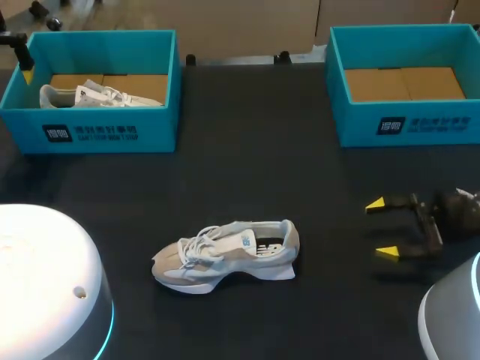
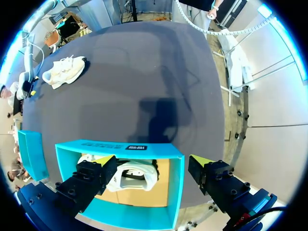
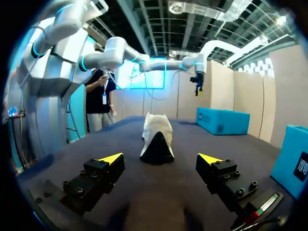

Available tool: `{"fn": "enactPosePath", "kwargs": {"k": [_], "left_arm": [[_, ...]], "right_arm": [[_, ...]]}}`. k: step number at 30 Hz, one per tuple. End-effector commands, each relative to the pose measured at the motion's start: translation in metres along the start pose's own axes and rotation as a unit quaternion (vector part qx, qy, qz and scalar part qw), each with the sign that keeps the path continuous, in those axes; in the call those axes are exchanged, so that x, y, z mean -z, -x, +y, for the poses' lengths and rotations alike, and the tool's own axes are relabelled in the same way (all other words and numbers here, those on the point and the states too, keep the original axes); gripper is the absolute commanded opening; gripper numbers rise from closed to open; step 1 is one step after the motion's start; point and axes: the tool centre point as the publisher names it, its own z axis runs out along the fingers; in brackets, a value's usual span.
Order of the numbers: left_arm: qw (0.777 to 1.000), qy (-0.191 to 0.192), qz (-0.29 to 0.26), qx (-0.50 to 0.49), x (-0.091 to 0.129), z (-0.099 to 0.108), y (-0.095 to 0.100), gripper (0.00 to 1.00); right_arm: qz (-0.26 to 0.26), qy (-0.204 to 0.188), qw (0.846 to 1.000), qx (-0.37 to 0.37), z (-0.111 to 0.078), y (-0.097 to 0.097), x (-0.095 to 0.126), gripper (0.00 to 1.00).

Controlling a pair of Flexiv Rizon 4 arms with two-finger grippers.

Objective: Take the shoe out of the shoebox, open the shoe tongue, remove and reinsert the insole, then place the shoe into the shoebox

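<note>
At the desk's (image 1: 247, 150) far left, the left claw (image 2: 151, 159) is hanging spread wide above the left shoebox (image 1: 112, 135), where a pale shoe (image 1: 97, 95) is lying. At mid-desk, the grey shoe (image 1: 225, 251) is resting on its sole, apparently with its insole (image 1: 270, 246) inside. To its right, the right claw (image 1: 381, 227) is hovering spread, apart from the shoe and nearer me than the right shoebox (image 1: 405, 124).

left gripper (image 2: 153, 160) is wide open, hovering over a teal shoebox (image 2: 176, 188) with a white shoe (image 2: 135, 176) lying inside on the cardboard floor; one finger sits over the box, the other outside its side wall. far ahead on the dark table (image 2: 159, 67) a second pale shoe (image 2: 64, 71) lies on its own. another teal box (image 2: 32, 154) stands beside the first.
</note>
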Motion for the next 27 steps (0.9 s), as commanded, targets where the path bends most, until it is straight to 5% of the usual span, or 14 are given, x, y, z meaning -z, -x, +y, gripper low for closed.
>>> {"fn": "enactPosePath", "kwargs": {"k": [1,17,27], "left_arm": [[1.0,0.0,0.001,0.0,0.0,0.0,0.0,1.0],[1.0,0.0,0.001,0.0,0.0,0.0,0.0,1.0],[1.0,0.0,0.001,0.0,0.0,0.0,0.0,1.0]], "right_arm": [[-0.042,-0.067,0.997,-0.01,0.012,-0.007,-0.018,1.0],[-0.026,-0.092,0.995,-0.028,0.002,-0.011,-0.069,1.0],[-0.026,-0.094,0.995,-0.027,-0.009,-0.003,-0.083,1.0]]}}
